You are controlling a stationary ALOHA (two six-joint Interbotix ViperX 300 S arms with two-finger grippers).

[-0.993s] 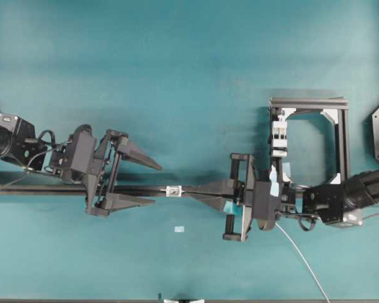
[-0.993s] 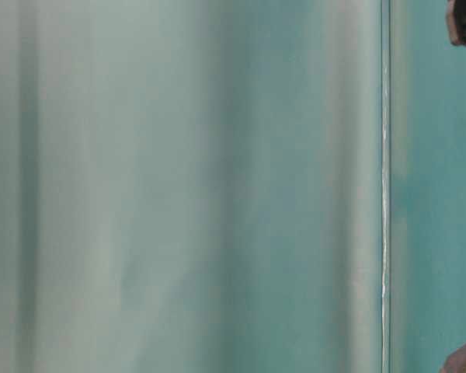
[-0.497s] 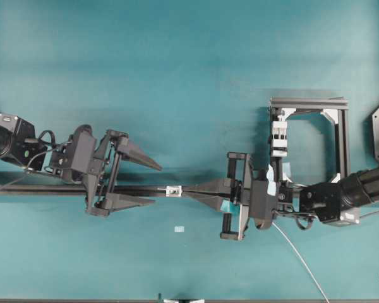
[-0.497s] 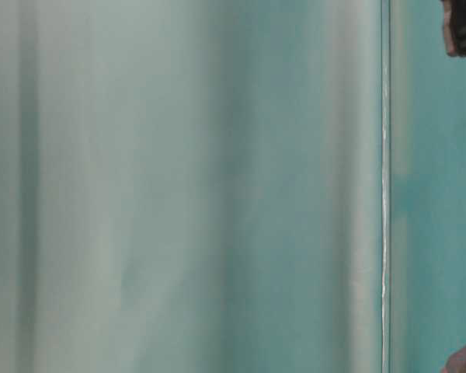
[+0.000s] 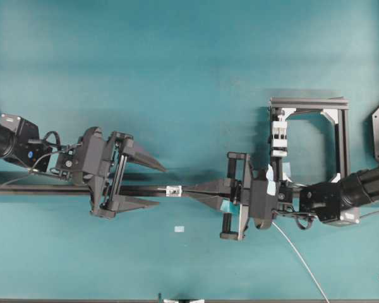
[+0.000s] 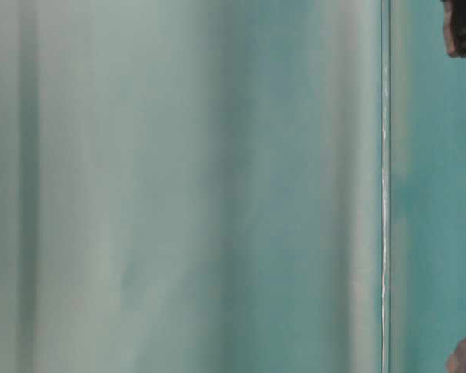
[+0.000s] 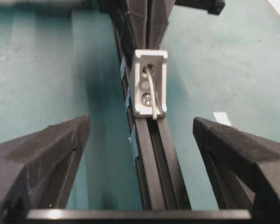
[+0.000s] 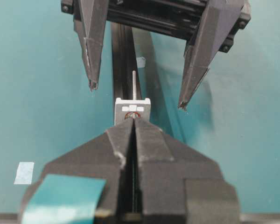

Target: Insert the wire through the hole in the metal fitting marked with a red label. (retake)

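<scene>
The small silvery metal fitting (image 5: 174, 190) sits on a black rail (image 5: 50, 190). My right gripper (image 5: 189, 190) is shut on the thin pale wire (image 5: 297, 249), its tips right against the fitting's red-ringed hole (image 8: 132, 115). In the right wrist view, the wire's stiff end (image 8: 134, 84) sticks out past the fitting (image 8: 132, 107). The left wrist view shows the wire (image 7: 152, 93) coming out through the fitting (image 7: 159, 84). My left gripper (image 5: 161, 185) is open, its fingers (image 7: 46, 154) straddling the rail just short of the fitting, with nothing between them.
A black frame (image 5: 309, 102) with a white clamp block (image 5: 279, 137) stands behind my right arm. A pale tape square (image 5: 179, 229) lies on the teal table in front of the rail. The table-level view is mostly a blurred teal surface.
My right gripper stayed in place, still holding the wire. My left arm moved right toward the fitting and its jaws narrowed slightly.
</scene>
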